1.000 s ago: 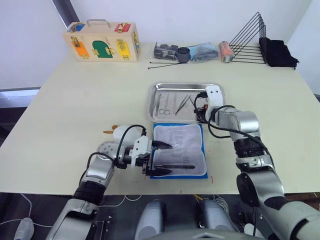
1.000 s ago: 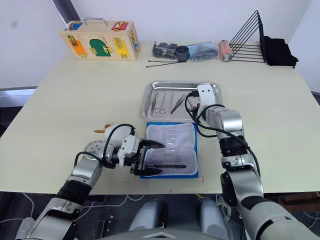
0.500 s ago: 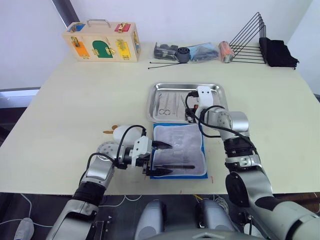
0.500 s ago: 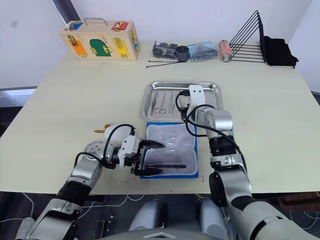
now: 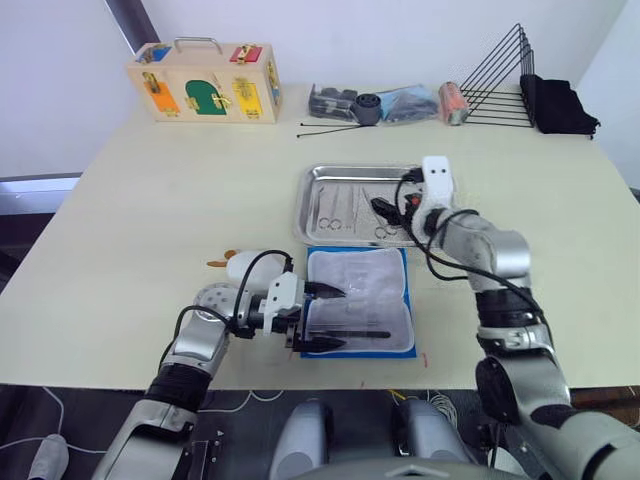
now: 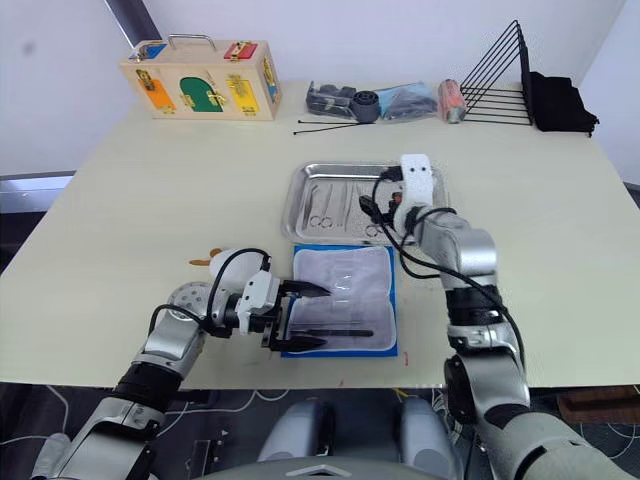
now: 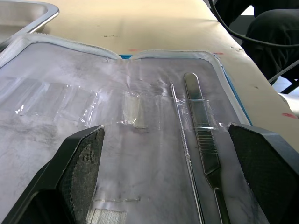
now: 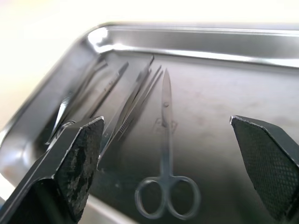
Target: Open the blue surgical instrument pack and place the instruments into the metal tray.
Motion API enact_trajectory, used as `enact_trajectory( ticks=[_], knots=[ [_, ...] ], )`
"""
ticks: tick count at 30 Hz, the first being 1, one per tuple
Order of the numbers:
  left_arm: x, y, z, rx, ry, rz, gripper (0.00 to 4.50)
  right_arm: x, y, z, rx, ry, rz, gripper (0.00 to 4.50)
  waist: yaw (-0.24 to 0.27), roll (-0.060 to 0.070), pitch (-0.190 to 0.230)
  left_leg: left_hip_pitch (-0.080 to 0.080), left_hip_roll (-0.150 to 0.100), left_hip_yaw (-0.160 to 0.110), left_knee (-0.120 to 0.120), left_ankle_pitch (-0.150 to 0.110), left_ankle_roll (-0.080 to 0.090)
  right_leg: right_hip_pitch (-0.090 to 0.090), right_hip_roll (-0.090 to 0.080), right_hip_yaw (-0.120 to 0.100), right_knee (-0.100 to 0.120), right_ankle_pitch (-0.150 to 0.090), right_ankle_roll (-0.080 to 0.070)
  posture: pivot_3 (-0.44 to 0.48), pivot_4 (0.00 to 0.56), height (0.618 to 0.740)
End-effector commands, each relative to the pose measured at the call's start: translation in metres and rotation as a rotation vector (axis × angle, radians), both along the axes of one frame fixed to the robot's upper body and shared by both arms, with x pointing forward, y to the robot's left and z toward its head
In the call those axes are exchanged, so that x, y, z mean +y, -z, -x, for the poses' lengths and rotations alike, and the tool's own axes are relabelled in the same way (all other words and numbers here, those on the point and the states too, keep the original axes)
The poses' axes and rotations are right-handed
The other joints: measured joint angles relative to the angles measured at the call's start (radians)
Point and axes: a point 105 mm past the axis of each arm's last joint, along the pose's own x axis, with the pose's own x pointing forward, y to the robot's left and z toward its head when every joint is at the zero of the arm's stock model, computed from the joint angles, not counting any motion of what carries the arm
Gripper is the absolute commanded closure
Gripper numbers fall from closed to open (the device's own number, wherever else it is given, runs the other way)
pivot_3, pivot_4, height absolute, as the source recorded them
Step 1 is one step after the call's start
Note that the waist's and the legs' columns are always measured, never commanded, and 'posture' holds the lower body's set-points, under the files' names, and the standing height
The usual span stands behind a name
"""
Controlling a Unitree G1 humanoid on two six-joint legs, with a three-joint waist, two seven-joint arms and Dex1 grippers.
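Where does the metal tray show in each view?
Left eye: tray mid-table, just beyond the pack.
Right eye: tray, same spot.
Left wrist: its corner past the pack's far edge.
Right wrist: its floor beneath the right gripper, instruments inside.
Shared landmark: the pack, beside the tray's near rim.

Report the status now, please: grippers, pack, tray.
Left gripper open over the opened pack; two tools left inside. Right gripper open, empty, above the tray; scissors and forceps already in. Nothing in the way.
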Motion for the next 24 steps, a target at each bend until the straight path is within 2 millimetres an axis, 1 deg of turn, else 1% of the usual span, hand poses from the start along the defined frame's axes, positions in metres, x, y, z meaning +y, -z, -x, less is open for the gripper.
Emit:
enact_trajectory(
  ticks=[1, 4, 6, 9, 10, 11, 13, 16, 19, 21, 24],
  knots=[
    [0.003, 0.024, 0.012, 0.106, 0.006, -0.051, 0.00, 0.003, -0.033, 0.026, -0.228, -0.186, -0.027, 0.02, -0.001, 0.000, 0.000, 0.000, 0.000, 0.000, 0.000, 0.000, 0.000, 0.000, 0.000, 0.000, 0.000, 0.000, 0.000, 0.000, 0.150, 0.740],
    [0.003, 0.024, 0.012, 0.107, 0.007, -0.048, 0.00, -0.009, -0.025, 0.044, -0.223, -0.262, 0.000, 0.02, 0.000, 0.000, 0.000, 0.000, 0.000, 0.000, 0.000, 0.000, 0.000, 0.000, 0.001, -0.001, 0.000, 0.000, 0.000, 0.000, 0.150, 0.740],
    [0.004, 0.024, 0.012, 0.107, 0.008, -0.048, 0.00, -0.012, -0.024, 0.056, -0.238, -0.325, 0.001, 0.02, 0.001, 0.000, 0.000, 0.000, 0.000, 0.000, 0.000, 0.000, 0.000, 0.000, 0.001, -0.001, 0.001, 0.000, 0.000, 0.000, 0.150, 0.740],
    [0.004, 0.024, 0.013, 0.111, 0.010, -0.044, 0.00, -0.031, -0.014, 0.091, -0.309, -0.474, 0.091, 0.02, 0.001, 0.000, 0.000, 0.000, 0.000, 0.001, 0.000, 0.000, 0.000, 0.000, 0.000, 0.000, 0.000, 0.000, 0.000, 0.000, 0.150, 0.740],
    [0.004, 0.024, 0.013, 0.112, 0.011, -0.044, 0.00, -0.036, -0.011, 0.101, -0.310, -0.523, 0.110, 0.02, 0.010, 0.000, 0.000, 0.001, 0.000, 0.001, 0.000, 0.000, 0.000, 0.000, 0.001, 0.000, 0.000, 0.000, 0.000, 0.000, 0.150, 0.740],
    [0.004, 0.025, 0.013, 0.113, 0.013, -0.044, 0.00, -0.041, -0.007, 0.110, -0.311, -0.576, 0.130, 0.02, 0.006, 0.000, 0.000, -0.002, 0.000, -0.001, 0.000, 0.000, 0.000, 0.001, 0.001, -0.002, -0.003, -0.001, 0.001, 0.000, 0.150, 0.740],
    [0.005, 0.025, 0.014, 0.114, 0.015, -0.044, 0.00, -0.050, -0.005, 0.126, -0.325, -0.657, 0.143, 0.02, 0.003, 0.001, 0.001, 0.000, 0.000, 0.001, 0.000, 0.000, 0.000, 0.001, 0.001, 0.001, -0.002, -0.001, 0.001, 0.000, 0.150, 0.740],
    [0.006, 0.025, 0.014, 0.115, 0.018, -0.046, 0.00, -0.065, -0.008, 0.140, -0.341, -0.721, 0.129, 0.02, 0.002, -0.001, 0.002, 0.001, 0.000, 0.002, 0.000, 0.000, 0.000, 0.002, 0.001, 0.001, -0.002, -0.001, 0.001, 0.000, 0.150, 0.740],
    [0.007, 0.025, 0.015, 0.117, 0.022, -0.048, 0.00, -0.081, -0.007, 0.153, -0.314, -0.800, 0.176, 0.02, 0.003, -0.001, 0.002, 0.002, 0.000, 0.002, 0.000, 0.000, 0.000, 0.002, 0.001, 0.002, -0.002, -0.001, 0.001, 0.000, 0.150, 0.740],
    [0.009, 0.027, 0.016, 0.119, 0.027, -0.054, 0.00, -0.092, -0.012, 0.159, -0.308, -0.833, 0.194, 0.02, 0.003, -0.001, 0.002, 0.001, 0.000, 0.002, 0.000, 0.000, 0.000, 0.002, 0.001, 0.002, -0.002, -0.001, 0.001, 0.000, 0.150, 0.740],
    [0.010, 0.027, 0.016, 0.122, 0.030, -0.056, 0.00, -0.105, -0.022, 0.165, -0.301, -0.864, 0.196, 0.02, 0.003, -0.001, 0.002, 0.001, 0.000, 0.002, 0.000, 0.000, 0.000, 0.002, 0.001, 0.002, -0.002, -0.001, 0.001, 0.000, 0.150, 0.740]
  ],
)
